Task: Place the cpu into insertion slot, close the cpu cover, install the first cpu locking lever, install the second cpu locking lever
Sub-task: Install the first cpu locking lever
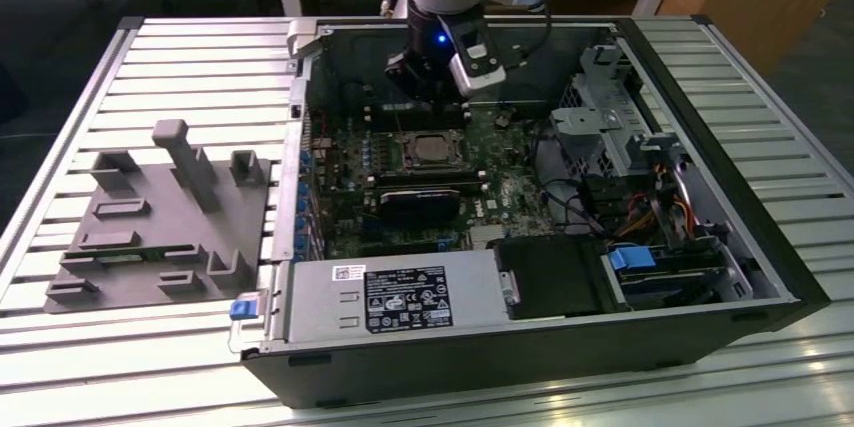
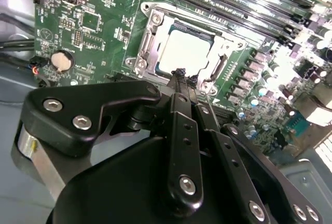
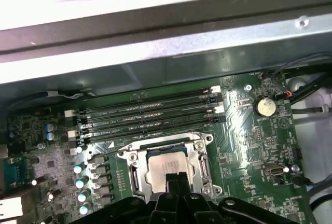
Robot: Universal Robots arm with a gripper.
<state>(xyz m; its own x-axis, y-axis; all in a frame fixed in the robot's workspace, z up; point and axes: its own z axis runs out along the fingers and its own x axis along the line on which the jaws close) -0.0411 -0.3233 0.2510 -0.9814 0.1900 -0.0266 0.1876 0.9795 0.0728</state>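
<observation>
The cpu lies flat in the insertion slot on the green motherboard. The cpu cover, a metal frame with a central opening, lies down over the chip's edges. In the exterior view my gripper hangs inside the open case, just behind the slot. Its black fingers are shut together with nothing between them, the tips hovering over the cover. The locking levers run along the sides of the cover.
Long memory slots run beside the socket, and a coin battery sits further off. The case holds a black module, a power supply, a drive cage and cables. A grey fixture block lies at the exterior view's left.
</observation>
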